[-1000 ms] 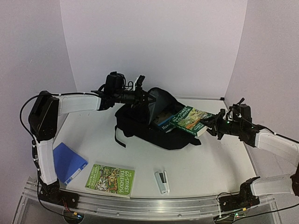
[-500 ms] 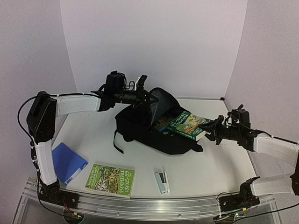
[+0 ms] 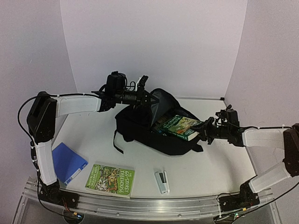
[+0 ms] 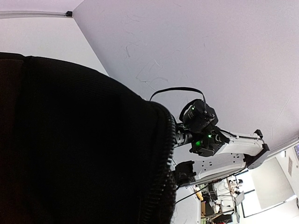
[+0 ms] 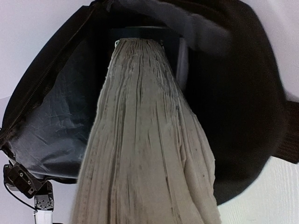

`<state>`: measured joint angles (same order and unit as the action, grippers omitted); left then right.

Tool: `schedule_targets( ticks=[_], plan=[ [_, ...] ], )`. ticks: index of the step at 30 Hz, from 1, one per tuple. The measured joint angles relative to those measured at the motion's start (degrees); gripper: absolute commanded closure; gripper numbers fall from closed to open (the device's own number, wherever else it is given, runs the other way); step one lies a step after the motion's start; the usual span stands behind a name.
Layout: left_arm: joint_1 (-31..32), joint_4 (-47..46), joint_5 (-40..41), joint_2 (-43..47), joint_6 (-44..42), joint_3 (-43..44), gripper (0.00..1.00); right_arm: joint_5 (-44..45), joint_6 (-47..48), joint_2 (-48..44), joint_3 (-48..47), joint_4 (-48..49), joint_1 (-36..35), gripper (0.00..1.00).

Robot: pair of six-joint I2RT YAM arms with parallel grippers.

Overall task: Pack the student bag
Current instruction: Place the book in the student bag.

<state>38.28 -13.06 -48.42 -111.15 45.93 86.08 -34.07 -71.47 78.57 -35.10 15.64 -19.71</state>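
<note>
The student bag (image 3: 154, 133), a large black backpack, lies mid-table with its mouth facing right. My left gripper (image 3: 143, 96) is shut on the bag's upper flap and holds it raised; in the left wrist view black fabric and a zipper edge (image 4: 164, 154) hide the fingers. My right gripper (image 3: 204, 129) is shut on the near end of a green book (image 3: 180, 126), whose far end lies inside the mouth beside a blue-covered book (image 3: 161, 122). The right wrist view shows the green book's page edges (image 5: 145, 140) running into the grey-lined opening (image 5: 60, 116).
A second green book (image 3: 110, 179) lies flat near the front edge. A blue folder (image 3: 67, 162) sits at the front left and a white stapler (image 3: 162, 181) at the front centre. Purple walls close in the back and both sides.
My right gripper has moved left toward the bag, sliding the green book deeper into the mouth. The left gripper keeps the flap held up in the same place.
</note>
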Motion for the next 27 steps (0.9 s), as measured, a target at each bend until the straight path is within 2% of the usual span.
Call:
schedule_targets(
  ticks=[6,11,14,18,23,27],
  plan=[
    [0.42,0.11,0.02,0.15,-0.54,-0.66,1.00,2.13,1.65,10.86,-9.58,2.55,-4.87,0.98],
    [0.44,0.02,0.07,0.28,-0.69,-1.15,1.00,4.43,3.00,20.88,-19.06,4.54,-8.33,0.88],
    [0.48,0.00,0.09,0.37,-0.69,-1.17,1.00,5.79,3.83,25.84,-23.42,5.68,-9.30,0.70],
    [0.46,0.19,0.24,0.50,-0.80,-1.17,1.00,8.54,4.92,27.83,-24.63,5.10,-9.68,0.48],
    [0.48,1.09,0.63,0.52,-1.15,-1.17,1.00,12.64,7.14,27.79,-23.91,1.06,-9.68,0.32],
    [0.53,1.59,0.79,0.55,-1.51,-1.17,1.00,16.19,9.28,25.27,-21.93,-3.25,-9.68,0.24]
  ],
)
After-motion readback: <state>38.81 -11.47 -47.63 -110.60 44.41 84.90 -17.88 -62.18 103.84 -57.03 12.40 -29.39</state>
